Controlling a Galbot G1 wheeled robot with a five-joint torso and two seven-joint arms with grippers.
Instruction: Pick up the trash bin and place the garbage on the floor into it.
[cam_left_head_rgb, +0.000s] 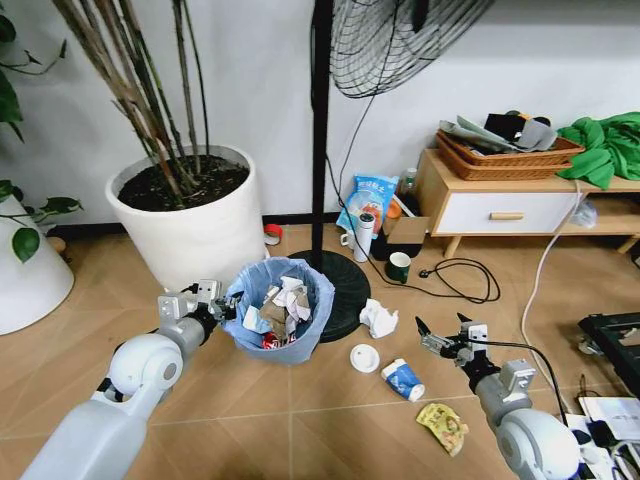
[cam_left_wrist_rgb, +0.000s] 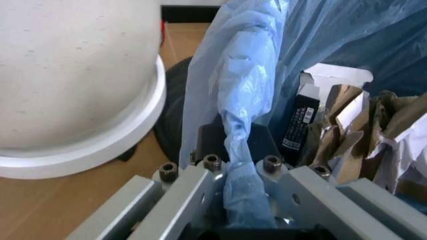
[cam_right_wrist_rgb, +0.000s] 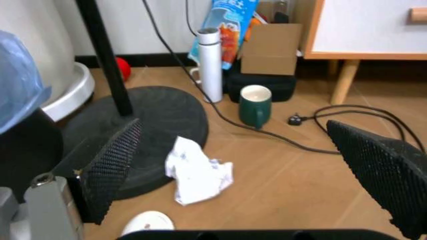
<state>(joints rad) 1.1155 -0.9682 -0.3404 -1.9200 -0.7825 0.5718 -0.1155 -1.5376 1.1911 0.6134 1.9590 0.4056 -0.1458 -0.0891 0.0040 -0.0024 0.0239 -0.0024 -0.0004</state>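
Note:
The trash bin (cam_left_head_rgb: 283, 318), dark with a light blue bag, stands left of centre and holds crumpled paper and a red wrapper. My left gripper (cam_left_head_rgb: 218, 304) is shut on its near-left rim; the left wrist view shows the bag-covered rim (cam_left_wrist_rgb: 235, 150) pinched between the jaws of the left gripper (cam_left_wrist_rgb: 237, 172). On the floor (cam_left_head_rgb: 300, 440) lie garbage pieces: crumpled white paper (cam_left_head_rgb: 378, 318) (cam_right_wrist_rgb: 197, 171), a white cup (cam_left_head_rgb: 365, 358) (cam_right_wrist_rgb: 149, 222) lid, a blue-white carton (cam_left_head_rgb: 404, 379) and a yellow scrap (cam_left_head_rgb: 442, 426). My right gripper (cam_left_head_rgb: 440, 336) (cam_right_wrist_rgb: 232, 126) hovers open just right of the paper and carton.
A large white plant pot (cam_left_head_rgb: 190, 215) (cam_left_wrist_rgb: 73, 85) stands close behind the bin. The fan's black base (cam_left_head_rgb: 345, 295) (cam_right_wrist_rgb: 143, 132) and pole sit between bin and paper. A green mug (cam_left_head_rgb: 399, 266) (cam_right_wrist_rgb: 255, 105), cables, a white bottle and a low cabinet (cam_left_head_rgb: 500, 205) lie beyond.

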